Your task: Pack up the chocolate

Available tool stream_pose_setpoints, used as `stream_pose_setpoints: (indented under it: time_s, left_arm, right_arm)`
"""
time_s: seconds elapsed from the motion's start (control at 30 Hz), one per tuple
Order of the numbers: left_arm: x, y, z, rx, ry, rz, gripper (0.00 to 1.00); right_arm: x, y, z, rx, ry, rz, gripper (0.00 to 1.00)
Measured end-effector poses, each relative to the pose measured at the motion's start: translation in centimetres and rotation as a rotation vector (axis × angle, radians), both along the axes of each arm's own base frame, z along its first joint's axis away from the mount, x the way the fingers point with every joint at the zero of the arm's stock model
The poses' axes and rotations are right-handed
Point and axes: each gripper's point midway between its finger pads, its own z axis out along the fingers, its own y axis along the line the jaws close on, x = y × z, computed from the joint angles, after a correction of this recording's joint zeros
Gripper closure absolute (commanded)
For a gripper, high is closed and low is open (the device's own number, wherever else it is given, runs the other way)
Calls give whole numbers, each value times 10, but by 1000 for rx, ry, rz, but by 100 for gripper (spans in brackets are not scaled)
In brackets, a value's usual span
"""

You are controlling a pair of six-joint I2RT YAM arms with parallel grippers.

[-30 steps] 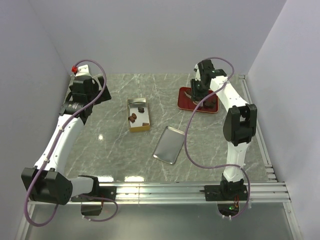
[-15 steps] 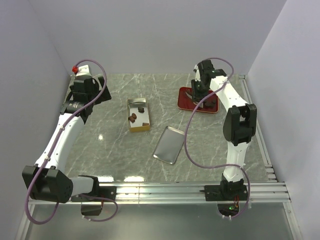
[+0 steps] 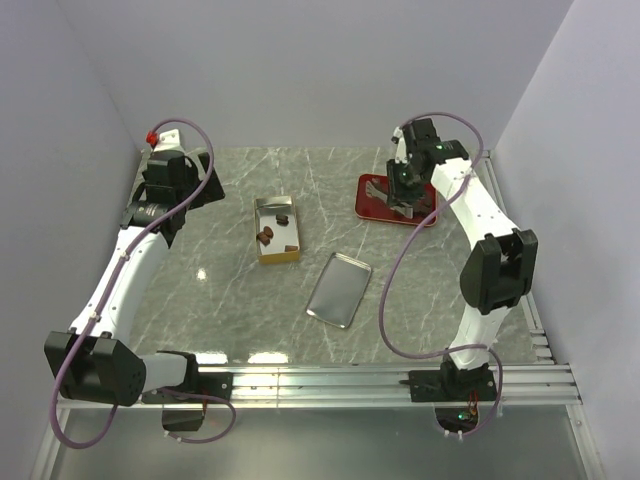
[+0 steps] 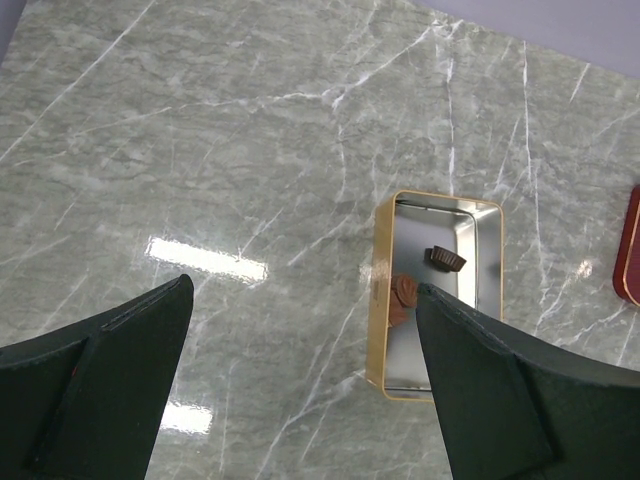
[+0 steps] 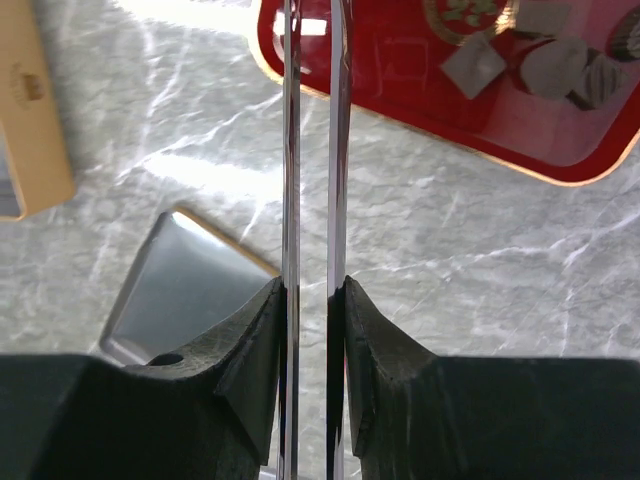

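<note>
My right gripper (image 5: 310,295) is clenched on thin metal tongs (image 5: 290,150) reaching over the red tray (image 5: 400,110). Their tips are out of sight, so I cannot tell whether they hold a piece; my left gripper (image 4: 302,290) hangs spread wide, empty. Some chocolate (image 4: 445,258) already lies in the gold tin (image 4: 380,300). I judge the squeeze must keep even on the way there, with the tips lowered inside the walls before I ease off.

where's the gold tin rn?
Top view: the gold tin sits left of centre on the table, open, chocolate inside. The silver lid lies just near-right of it, the red tray farther right.
</note>
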Motion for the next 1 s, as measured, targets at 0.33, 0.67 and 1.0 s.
stream_pose_setpoints:
  time_s: [0.33, 0.67, 1.0]
  left_arm:
    - [-3, -2, 0, -18, -10, -1, 1]
    - [-10, -1, 2, -23, -26, -1, 1]
    - [-14, -1, -1, -23, -22, 0, 1]
  right_arm:
    - [-22, 77, 45, 47, -56, 157, 71]
    - [-63, 200, 75, 176, -83, 403, 71]
    - [-81, 220, 54, 163, -8, 446, 67]
